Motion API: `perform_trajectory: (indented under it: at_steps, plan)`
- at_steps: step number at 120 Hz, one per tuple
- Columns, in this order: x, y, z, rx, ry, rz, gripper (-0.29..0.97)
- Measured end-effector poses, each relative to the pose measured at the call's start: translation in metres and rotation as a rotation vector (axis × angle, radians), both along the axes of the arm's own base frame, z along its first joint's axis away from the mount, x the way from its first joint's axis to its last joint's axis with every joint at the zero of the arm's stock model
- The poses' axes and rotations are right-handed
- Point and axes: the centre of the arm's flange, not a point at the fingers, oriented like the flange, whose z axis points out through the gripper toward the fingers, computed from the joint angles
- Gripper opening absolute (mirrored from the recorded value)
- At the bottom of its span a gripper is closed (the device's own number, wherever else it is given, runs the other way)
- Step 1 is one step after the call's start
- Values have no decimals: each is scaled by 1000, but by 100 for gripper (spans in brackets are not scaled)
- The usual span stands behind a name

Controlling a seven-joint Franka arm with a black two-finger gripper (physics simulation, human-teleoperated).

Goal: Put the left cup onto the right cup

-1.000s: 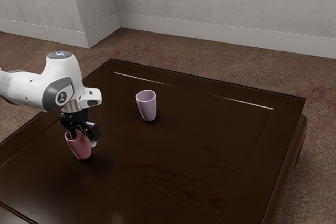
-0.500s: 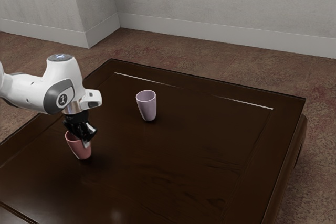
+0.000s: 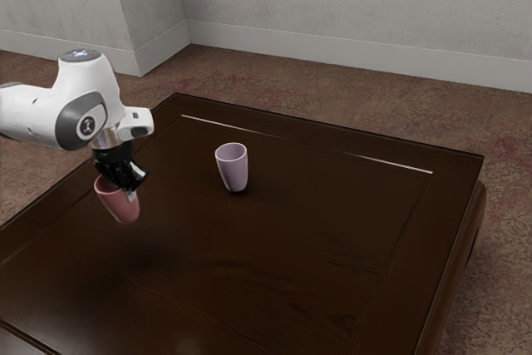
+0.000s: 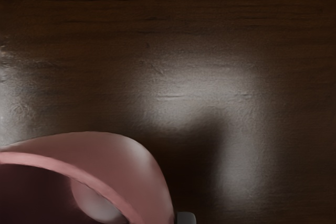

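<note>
jaws clamped on pink cup (image 3: 116, 206) above table (image 3: 332, 230); lilac cup (image 3: 232, 166) well apart.

My gripper (image 3: 126, 188) now has the pink cup (image 3: 116, 205) up off the table (image 3: 332, 230); 1 s ago it sat on the wood. Arm's higher, shifted twd the exterior view's left, and the cup tilts.

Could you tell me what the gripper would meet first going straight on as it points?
Probably the table: the gripper points down, so the pink cup it holds would touch the wood first.
</note>
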Motion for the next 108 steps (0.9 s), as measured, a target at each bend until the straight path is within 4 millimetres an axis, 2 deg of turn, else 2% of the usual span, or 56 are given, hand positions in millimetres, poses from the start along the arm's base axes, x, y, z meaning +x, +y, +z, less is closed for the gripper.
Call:
perform_trajectory:
  at_steps: [17, 31, 46, 57, 63, 91, 108]
  plan:
    - [23, -15, 48, 12, -29, -6, -9]
    - [46, -43, 91, 16, -32, -27, -9]
    - [66, -77, 119, 9, -4, -48, -10]
    - [84, -103, 123, -1, 29, -69, -10]
    - [96, -111, 124, -6, 43, -72, -10]
    - [151, -101, 134, 7, 51, -48, -10]
    - [172, -107, 136, 11, 43, -69, -10]
